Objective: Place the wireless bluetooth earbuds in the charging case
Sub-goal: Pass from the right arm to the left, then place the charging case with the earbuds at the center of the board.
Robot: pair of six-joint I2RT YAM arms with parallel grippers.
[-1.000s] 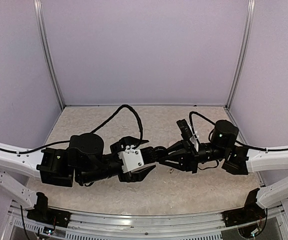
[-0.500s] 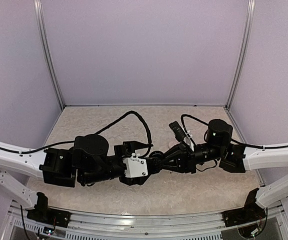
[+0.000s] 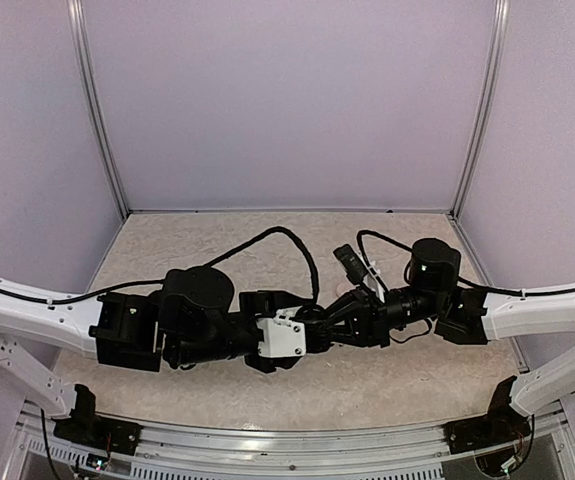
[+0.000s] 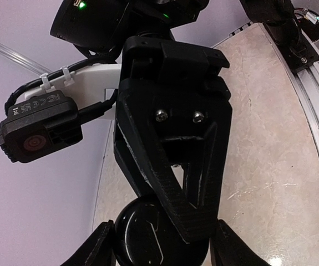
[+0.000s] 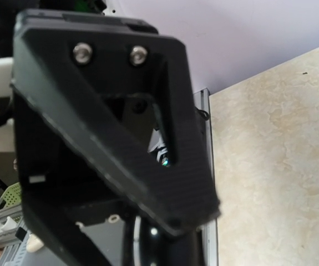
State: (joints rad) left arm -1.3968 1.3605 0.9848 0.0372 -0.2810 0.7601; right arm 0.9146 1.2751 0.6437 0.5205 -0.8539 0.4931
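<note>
Print on camera label (image 4: 39,105) is illegible; left fingers (image 4: 95,249) spread beside glossy black case (image 4: 137,233), right fingers (image 4: 153,166) nearly closed.

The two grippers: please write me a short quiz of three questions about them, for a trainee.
1. True or false: the right gripper points away from the left gripper.
2. What sits between the left gripper's fingers? A) white cup B) round black puck C) red block
3. Fill in: the right gripper is ____ on the round black puck.
Key: 1 false; 2 B; 3 shut.
</note>
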